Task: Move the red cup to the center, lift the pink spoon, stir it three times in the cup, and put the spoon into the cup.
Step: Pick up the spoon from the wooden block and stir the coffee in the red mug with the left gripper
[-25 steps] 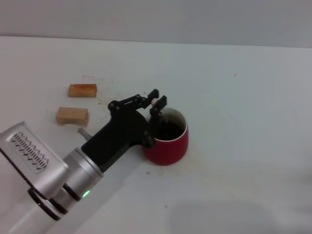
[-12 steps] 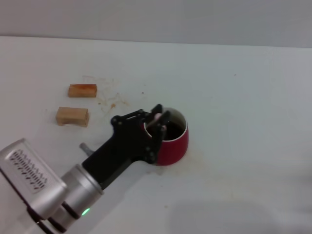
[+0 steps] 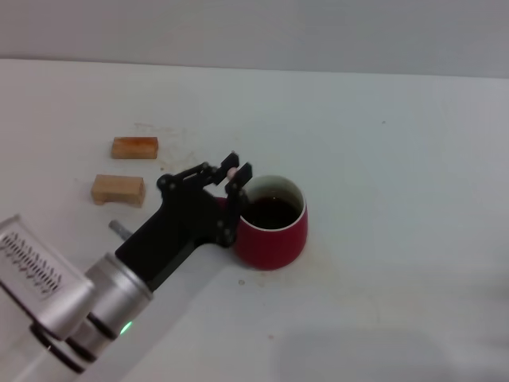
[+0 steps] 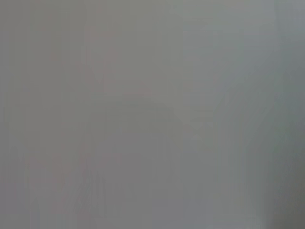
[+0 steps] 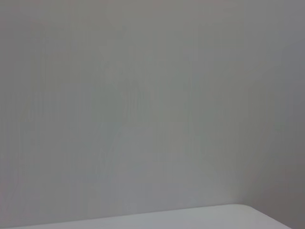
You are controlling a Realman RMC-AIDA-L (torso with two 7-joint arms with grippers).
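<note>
The red cup (image 3: 276,231) stands on the white table near the middle in the head view, with dark liquid (image 3: 270,212) inside. My left gripper (image 3: 235,170) is just above and beside the cup's left rim. It is shut on the pink spoon (image 3: 231,169), of which only a small pale pink end shows between the black fingers. The rest of the spoon is hidden by the fingers. The left wrist view shows only flat grey. My right gripper is out of view.
Two tan rectangular blocks (image 3: 134,147) (image 3: 118,190) lie on the table to the left of the cup. Brownish stains (image 3: 179,163) mark the table between them and the cup. The right wrist view shows a grey wall and a white table edge (image 5: 190,214).
Half a second ago my left gripper was over the cup's mouth with the spoon. It has since moved left, off the cup's opening. The cup has stayed in place.
</note>
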